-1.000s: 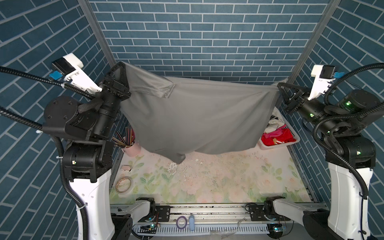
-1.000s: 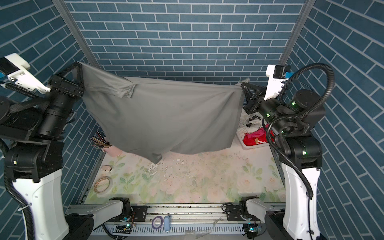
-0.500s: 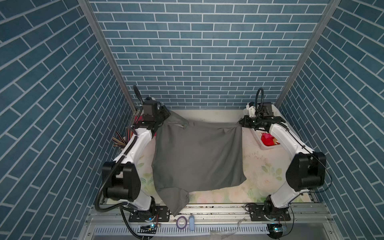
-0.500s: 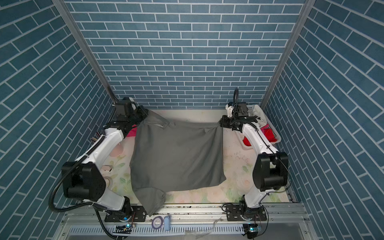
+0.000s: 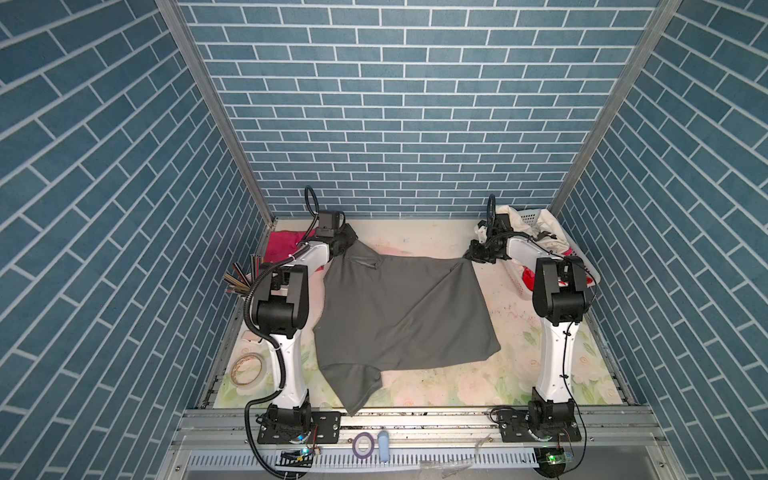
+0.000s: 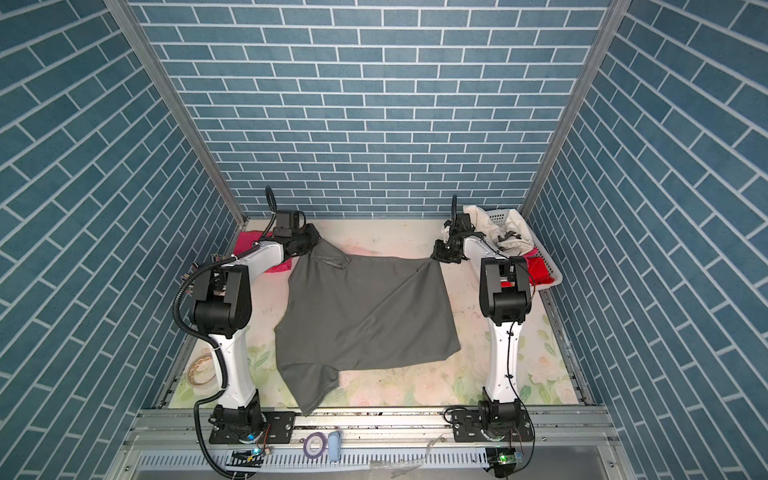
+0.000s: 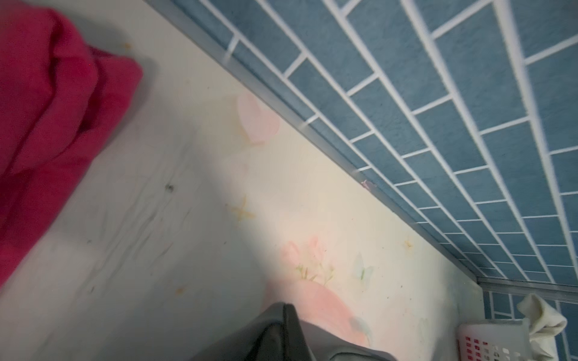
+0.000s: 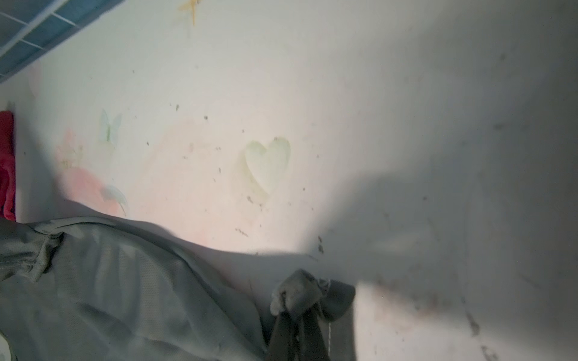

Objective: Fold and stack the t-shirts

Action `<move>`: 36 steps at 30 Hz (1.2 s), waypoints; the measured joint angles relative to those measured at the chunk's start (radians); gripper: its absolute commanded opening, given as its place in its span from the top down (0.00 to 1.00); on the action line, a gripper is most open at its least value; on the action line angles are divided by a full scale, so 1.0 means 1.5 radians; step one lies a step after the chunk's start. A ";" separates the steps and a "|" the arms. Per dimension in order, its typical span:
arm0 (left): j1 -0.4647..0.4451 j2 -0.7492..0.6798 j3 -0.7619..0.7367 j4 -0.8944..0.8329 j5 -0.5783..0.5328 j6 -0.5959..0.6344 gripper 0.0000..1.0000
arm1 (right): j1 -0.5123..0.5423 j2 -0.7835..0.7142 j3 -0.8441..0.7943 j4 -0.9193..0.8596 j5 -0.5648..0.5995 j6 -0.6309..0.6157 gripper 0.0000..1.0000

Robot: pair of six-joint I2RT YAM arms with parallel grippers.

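A large dark grey t-shirt [image 5: 399, 316] [image 6: 365, 316] lies spread on the floral table, one sleeve reaching the front edge. Its two far corners are held low near the back wall. My left gripper [image 5: 348, 244] [image 6: 312, 242] is shut on the left corner, and in the left wrist view the closed gripper [image 7: 286, 328] pinches grey cloth. My right gripper [image 5: 474, 257] [image 6: 437, 255] is shut on the bunched right corner, seen close in the right wrist view [image 8: 300, 312]. A hot pink t-shirt [image 5: 282, 249] [image 7: 47, 125] lies at the back left, partly under my left arm.
A white perforated basket [image 5: 590, 270] [image 6: 552, 274] with white and red cloth stands at the back right, next to my right arm. A cup of sticks [image 5: 239, 278] and a tape roll [image 5: 248, 368] sit along the left edge. The brick back wall is close behind both grippers.
A second ago both grippers held the grey t-shirt stretched high in the air. Both arms have since swung down towards the back wall, and the shirt now lies on the table.
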 measured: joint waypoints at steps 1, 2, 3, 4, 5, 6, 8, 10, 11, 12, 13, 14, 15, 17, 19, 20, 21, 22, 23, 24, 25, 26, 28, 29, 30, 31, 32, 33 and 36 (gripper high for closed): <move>0.002 0.001 0.007 -0.001 0.004 0.000 1.00 | -0.002 0.000 0.006 0.000 -0.001 -0.001 1.00; 0.005 0.001 0.009 -0.004 0.006 0.000 1.00 | -0.003 -0.003 0.009 0.003 0.001 -0.001 1.00; 0.007 0.000 0.010 -0.007 0.009 0.001 1.00 | -0.005 -0.006 0.008 0.004 0.002 -0.001 1.00; 0.011 0.000 0.011 -0.011 0.013 0.002 1.00 | -0.007 -0.011 0.005 0.004 0.002 -0.001 1.00; 0.014 0.000 0.012 -0.016 0.018 0.003 1.00 | -0.008 -0.017 0.000 0.004 0.003 -0.002 0.99; 0.016 0.000 0.012 -0.021 0.022 0.004 1.00 | -0.010 -0.024 -0.005 0.004 0.004 -0.002 0.99; 0.020 0.000 0.012 -0.030 0.032 0.005 1.00 | -0.013 -0.038 -0.016 0.003 0.006 -0.002 0.98; 0.022 0.000 0.011 -0.033 0.038 0.005 1.00 | -0.017 -0.044 -0.019 0.004 0.006 -0.002 0.97; 0.022 0.000 0.010 -0.034 0.041 0.005 1.00 | -0.018 -0.044 -0.019 0.004 0.004 -0.002 0.97; 0.022 -0.001 0.007 -0.034 0.042 0.005 1.00 | -0.018 -0.044 -0.020 0.005 0.002 -0.002 0.97; 0.023 -0.004 0.001 -0.034 0.044 0.005 1.00 | -0.018 -0.044 -0.024 0.009 0.002 -0.002 0.96; 0.024 -0.009 -0.010 -0.032 0.046 0.005 1.00 | -0.018 -0.044 -0.028 0.010 0.002 -0.002 0.96; 0.025 -0.016 -0.023 -0.031 0.047 0.004 1.00 | -0.017 -0.044 -0.032 0.011 0.002 -0.003 0.96; 0.034 -0.037 -0.056 -0.032 0.047 0.003 1.00 | -0.016 -0.045 -0.037 0.010 0.003 -0.004 0.92; 0.048 -0.055 -0.072 -0.032 0.048 0.002 1.00 | -0.015 -0.045 -0.037 0.009 0.004 -0.007 0.88; 0.056 -0.062 -0.075 -0.032 0.048 0.002 1.00 | -0.015 -0.045 -0.037 0.009 0.004 -0.007 0.84; 0.062 -0.067 -0.075 -0.030 0.050 0.002 1.00 | -0.015 -0.045 -0.037 0.008 0.004 -0.009 0.81; 0.068 -0.072 -0.075 -0.028 0.051 0.002 1.00 | -0.015 -0.045 -0.037 0.008 0.004 -0.011 0.80; 0.073 -0.077 -0.074 -0.026 0.052 0.002 1.00 | -0.015 -0.045 -0.037 0.008 0.003 -0.011 0.78; 0.076 -0.079 -0.072 -0.024 0.054 0.002 1.00 | -0.015 -0.045 -0.037 0.009 0.002 -0.010 0.76; 0.077 -0.080 -0.071 -0.021 0.057 0.001 1.00 | -0.015 -0.045 -0.037 0.009 0.002 -0.010 0.74; 0.077 -0.080 -0.070 -0.016 0.060 0.000 1.00 | -0.014 -0.045 -0.037 0.009 0.002 -0.006 0.71; 0.074 -0.080 -0.070 -0.014 0.066 -0.002 1.00 | -0.011 -0.043 -0.037 0.012 0.000 0.001 0.68; 0.072 -0.080 -0.071 -0.013 0.070 -0.003 1.00 | -0.009 -0.042 -0.037 0.014 -0.002 0.005 0.66; 0.071 -0.080 -0.071 -0.012 0.074 -0.004 1.00 | -0.007 -0.040 -0.037 0.017 -0.003 0.006 0.65; 0.070 -0.080 -0.072 -0.010 0.078 -0.005 1.00 | -0.005 -0.037 -0.037 0.020 -0.003 0.011 0.64; 0.069 -0.080 -0.075 -0.006 0.081 -0.006 1.00 | -0.004 -0.034 -0.037 0.022 -0.003 0.018 0.64; 0.069 -0.080 -0.078 -0.002 0.082 -0.007 1.00 | -0.003 -0.032 -0.037 0.024 -0.003 0.021 0.64; 0.069 -0.080 -0.086 0.000 0.087 -0.008 1.00 | 0.001 -0.023 -0.037 0.026 -0.002 0.036 0.64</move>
